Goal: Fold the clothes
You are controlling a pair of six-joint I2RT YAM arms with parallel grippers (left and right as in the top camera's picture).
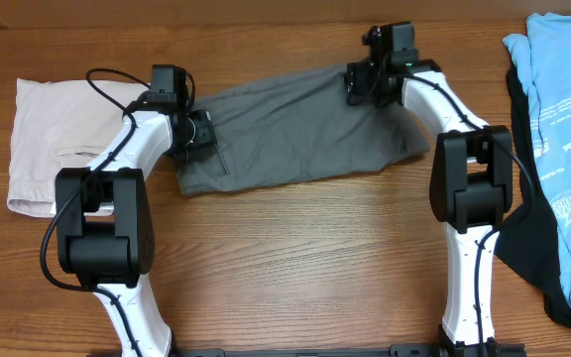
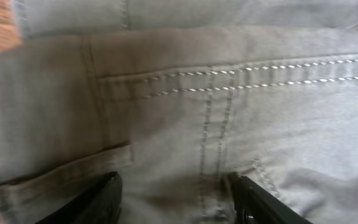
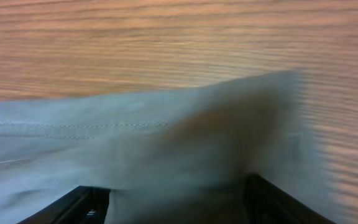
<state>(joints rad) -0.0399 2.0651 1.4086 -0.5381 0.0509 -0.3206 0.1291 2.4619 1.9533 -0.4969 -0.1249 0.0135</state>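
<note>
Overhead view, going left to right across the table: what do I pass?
pale beige shorts → left end effector → dark grey shorts → right end effector → light-blue shirt

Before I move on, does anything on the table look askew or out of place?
The dark grey woven shorts lie slanted, their right end farther away than the left, and the near edge runs uneven rather than square. The pale beige folded shorts look tidy. Nothing appears spilled or damaged.
</note>
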